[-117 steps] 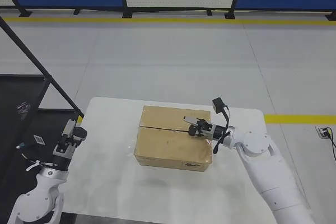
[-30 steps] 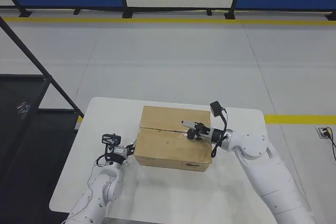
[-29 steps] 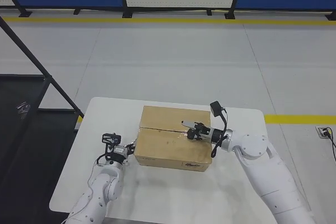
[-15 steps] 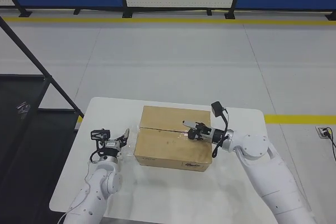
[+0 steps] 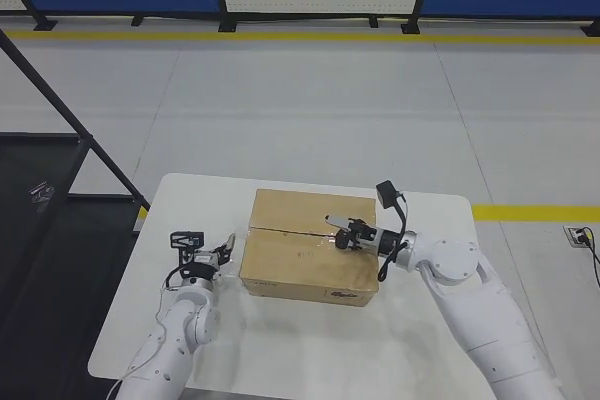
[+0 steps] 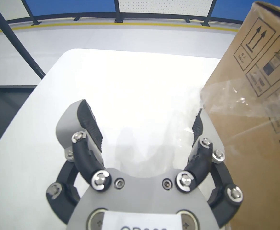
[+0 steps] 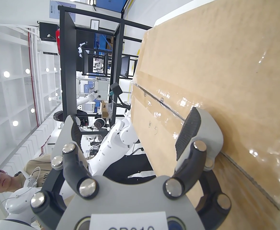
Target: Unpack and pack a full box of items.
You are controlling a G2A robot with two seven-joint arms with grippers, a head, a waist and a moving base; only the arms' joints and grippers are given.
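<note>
A closed brown cardboard box (image 5: 302,250) sits in the middle of the white table (image 5: 180,200), its flaps taped along a centre seam (image 7: 168,107). My left gripper (image 5: 218,250) is open just off the box's left side; in the left wrist view (image 6: 142,116) one finger pad (image 6: 197,125) is close to the box wall (image 6: 254,111), which carries clear tape. My right gripper (image 5: 332,221) is open above the right part of the box top. One of its fingers (image 7: 197,130) lies on the seam of the lid (image 7: 214,72), the other is raised above the box.
A black metal frame (image 5: 80,150) stands off the table's left edge. Bare table surface (image 6: 120,82) lies in front of and to the left of the box. A yellow floor line (image 5: 540,212) runs beyond the table's right side.
The left arm came in from the table's left edge to the box's left side, backed off a little, then edged closer again. The right gripper stayed on the box top.
</note>
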